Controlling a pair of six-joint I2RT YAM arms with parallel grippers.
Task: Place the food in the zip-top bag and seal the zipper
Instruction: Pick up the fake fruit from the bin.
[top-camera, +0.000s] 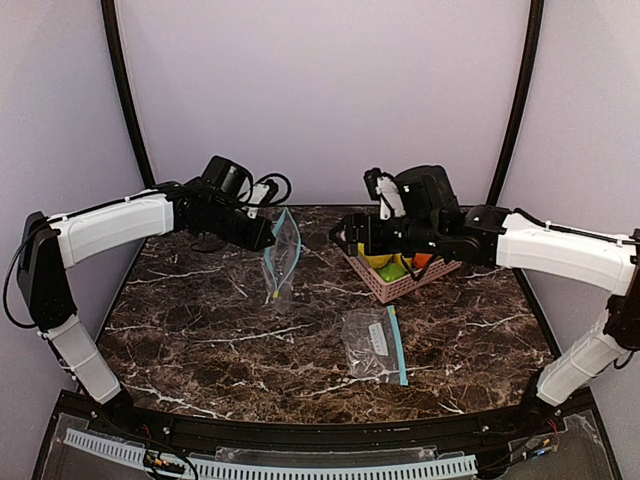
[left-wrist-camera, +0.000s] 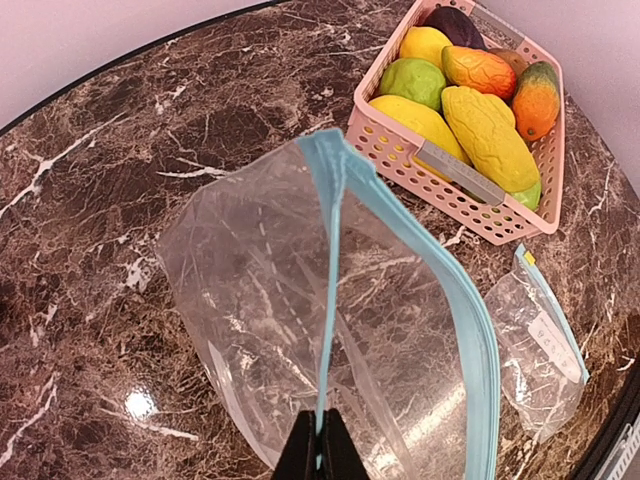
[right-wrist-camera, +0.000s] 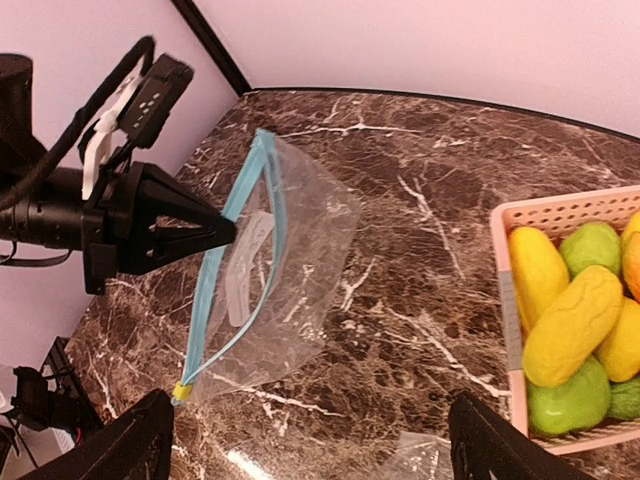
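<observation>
1. Left hand (left-wrist-camera: 320, 445) is clenched on the blue zipper edge of the zip-top bag (left-wrist-camera: 280, 300). It holds the bag up off the bench (top-camera: 200, 340), at roughly 11 o'clock from bench centre in the top view. The rest of the bag hangs down and its lower end looks like it touches the marble.
2. From the left wrist view the two zipper tracks look parted, so I'd say the mouth is at least partly open. I can't tell how wide.
3. Right hand (right-wrist-camera: 310, 420) is released, fingers spread wide with nothing between them. It sits in the air between the held bag and the pink lattice basket (left-wrist-camera: 500, 225).
4. The food (left-wrist-camera: 470, 100) is all in that basket, at about 2 o'clock: yellow, green and orange-red pieces plus a dark purple one at the back. Nothing is in the bag yet.
5. A second clear bag (top-camera: 372, 345) lies flat at about 5 o'clock, near centre. I'm ignoring it.
6. My read is that we're at the very start of loading: bag presented, first pick not made.
7. Next I'd swing the right hand to the basket and pick a top piece, probably the long yellow one. Then it goes to the bag mouth without knocking the left hand's pinch. The bag is floppy, so that drop-in is the fiddly bit.
</observation>
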